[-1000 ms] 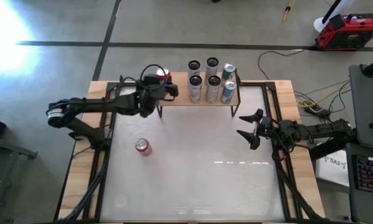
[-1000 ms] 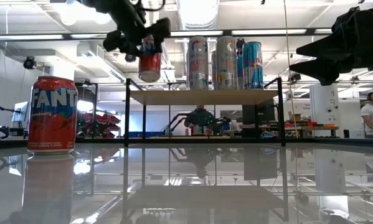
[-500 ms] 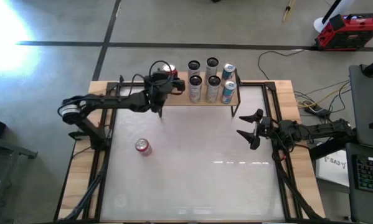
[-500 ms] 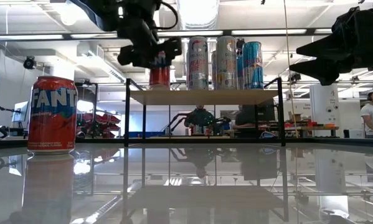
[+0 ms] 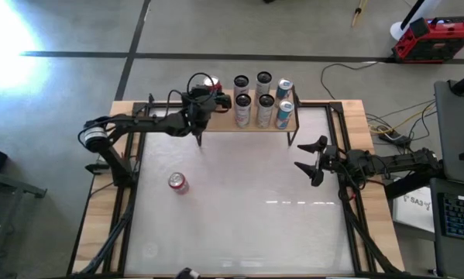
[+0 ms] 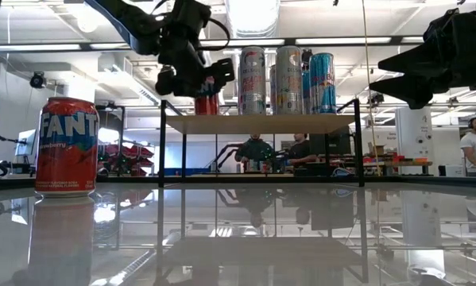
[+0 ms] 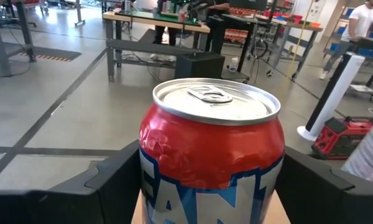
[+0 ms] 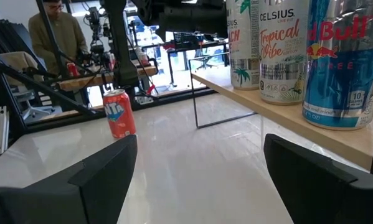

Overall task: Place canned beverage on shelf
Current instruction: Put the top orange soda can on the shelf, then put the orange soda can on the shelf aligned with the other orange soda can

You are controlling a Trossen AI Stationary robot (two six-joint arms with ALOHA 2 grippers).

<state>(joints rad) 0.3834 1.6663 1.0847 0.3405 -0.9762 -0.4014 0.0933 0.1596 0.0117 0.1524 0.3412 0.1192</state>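
My left gripper (image 5: 208,91) is shut on a red Fanta can (image 7: 211,149) at the left end of the shelf (image 6: 261,123), a tan wooden top on thin black legs. In the low view the can (image 6: 207,99) stands upright with its bottom at the level of the shelf top; I cannot tell whether it rests there. Several tall cans (image 5: 262,101) stand on the rest of the shelf. A second red Fanta can (image 5: 177,183) stands upright on the table, left of the middle. My right gripper (image 5: 307,159) waits open at the right side, holding nothing. My left gripper pinches the red can's side wall (image 7: 150,171) between its two fingers (image 7: 111,183), one on each side of the body below the shoulder. The fingers come nearly level from the table's left and near side. The can stays upright, its top (image 7: 216,99) up.
The tall cans (image 6: 285,79) stand close to the right of the held can. The shelf's black legs (image 6: 162,147) reach down to the white table. People and benches show in the room beyond. Open table surface (image 5: 247,201) lies in front of the shelf.
My left gripper has carried the red can toward the table's far edge and a little to the right, and has come down. The can was above and in front of the shelf's left end; now it is upright at the height of the shelf top. The grip has stayed shut.
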